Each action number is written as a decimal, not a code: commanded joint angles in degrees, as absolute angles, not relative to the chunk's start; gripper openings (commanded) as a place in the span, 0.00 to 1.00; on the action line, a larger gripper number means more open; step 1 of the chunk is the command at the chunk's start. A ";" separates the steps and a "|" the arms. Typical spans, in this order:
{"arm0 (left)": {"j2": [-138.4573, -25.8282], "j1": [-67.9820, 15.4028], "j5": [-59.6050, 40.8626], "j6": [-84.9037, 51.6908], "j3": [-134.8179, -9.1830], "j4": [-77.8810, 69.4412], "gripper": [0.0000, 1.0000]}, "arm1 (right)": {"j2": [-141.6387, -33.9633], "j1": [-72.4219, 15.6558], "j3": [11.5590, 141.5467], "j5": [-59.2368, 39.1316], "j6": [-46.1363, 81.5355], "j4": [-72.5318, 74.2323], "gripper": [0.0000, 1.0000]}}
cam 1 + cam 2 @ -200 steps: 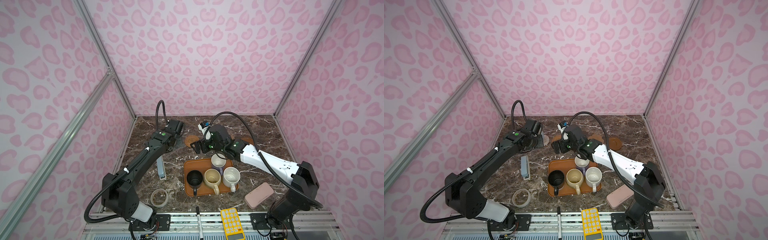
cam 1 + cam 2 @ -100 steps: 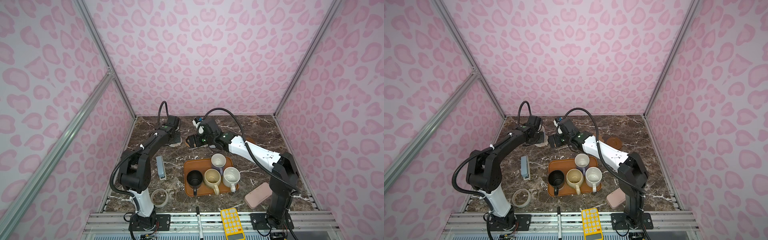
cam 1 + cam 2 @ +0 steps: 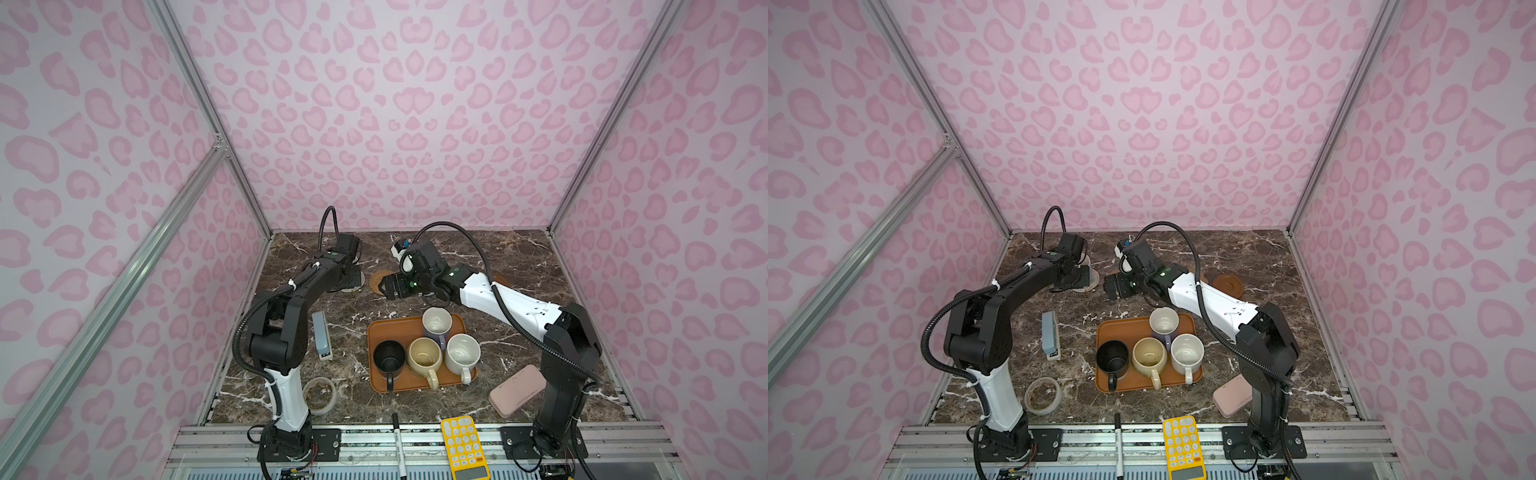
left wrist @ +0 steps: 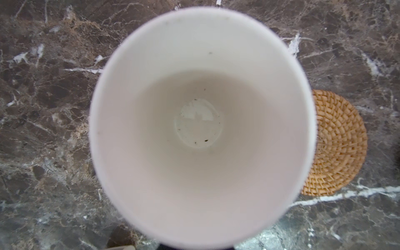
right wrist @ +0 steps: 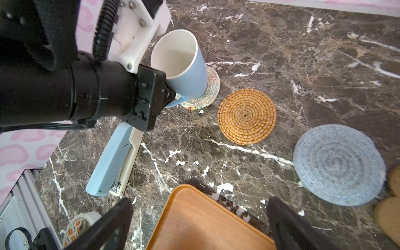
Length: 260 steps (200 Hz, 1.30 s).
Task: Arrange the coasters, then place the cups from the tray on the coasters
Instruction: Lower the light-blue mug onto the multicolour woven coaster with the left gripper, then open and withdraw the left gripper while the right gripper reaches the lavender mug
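Note:
My left gripper [image 5: 171, 97] is shut on the handle of the light blue cup [image 5: 184, 65], whose base meets the cream woven coaster [image 5: 207, 95] at the back left. In the left wrist view the cup's pale inside [image 4: 201, 125] fills the picture. In a row beside it lie the orange-tan coaster [image 5: 246, 115], the grey-blue coaster [image 5: 338, 164] and the cork flower coaster [image 5: 389, 207]. The brown wooden coaster [image 3: 1227, 282] lies further right. My right gripper [image 5: 200, 201] hangs open and empty over the tray's [image 3: 376, 332] back edge. On the tray stand the lavender [image 3: 436, 324], black [image 3: 388, 357], cream-yellow [image 3: 424, 357] and white speckled [image 3: 462, 353] cups.
A pale blue stapler [image 3: 322, 340] lies left of the tray, with a clear tape roll [image 3: 319, 395] nearer the front. A pink flat case [image 3: 517, 390] lies at the front right. A yellow calculator [image 3: 463, 446] and a marker pen [image 3: 397, 440] rest on the front rail.
Both arms have moved lower. The left gripper has come down to the cream coaster with the light blue cup, and the right gripper has stayed open behind the tray.

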State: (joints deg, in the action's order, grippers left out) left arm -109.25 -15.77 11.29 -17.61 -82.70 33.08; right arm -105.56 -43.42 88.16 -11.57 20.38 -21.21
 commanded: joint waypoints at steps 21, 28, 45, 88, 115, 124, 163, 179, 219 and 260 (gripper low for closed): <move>-111.21 -15.31 12.08 -17.24 -85.16 31.64 0.01 | -105.01 -43.34 87.60 -11.76 20.38 -21.04 0.98; -111.69 -15.27 11.45 -17.30 -85.24 31.51 0.01 | -104.91 -43.33 87.44 -11.74 20.33 -21.05 0.98; -111.92 -15.23 10.37 -18.08 -84.86 31.90 0.01 | -104.40 -43.31 86.98 -11.68 20.31 -21.23 0.98; -110.02 -15.22 8.65 -19.72 -83.12 34.07 0.02 | -103.03 -43.15 85.70 -11.18 20.07 -21.41 0.98; -108.29 -15.30 8.26 -20.24 -81.26 33.93 0.02 | -102.99 -43.15 85.87 -11.21 20.21 -21.36 0.98; -108.64 -15.22 8.26 -20.03 -81.33 34.05 0.02 | -103.09 -43.15 86.00 -11.33 20.30 -21.37 0.98; -109.83 -15.32 11.08 -20.38 -82.39 36.82 0.03 | -103.21 -43.16 86.31 -11.14 20.35 -21.75 0.98; -109.05 -15.32 10.93 -20.82 -82.38 36.65 0.11 | -103.01 -43.18 86.22 -10.80 20.18 -21.92 0.98; -110.02 -15.33 9.95 -20.31 -84.27 38.04 0.29 | -103.01 -43.07 86.75 -10.67 19.86 -22.92 0.98; -108.71 -15.23 9.25 -21.42 -83.56 38.08 0.63 | -101.50 -42.90 86.65 -9.31 19.19 -25.19 0.98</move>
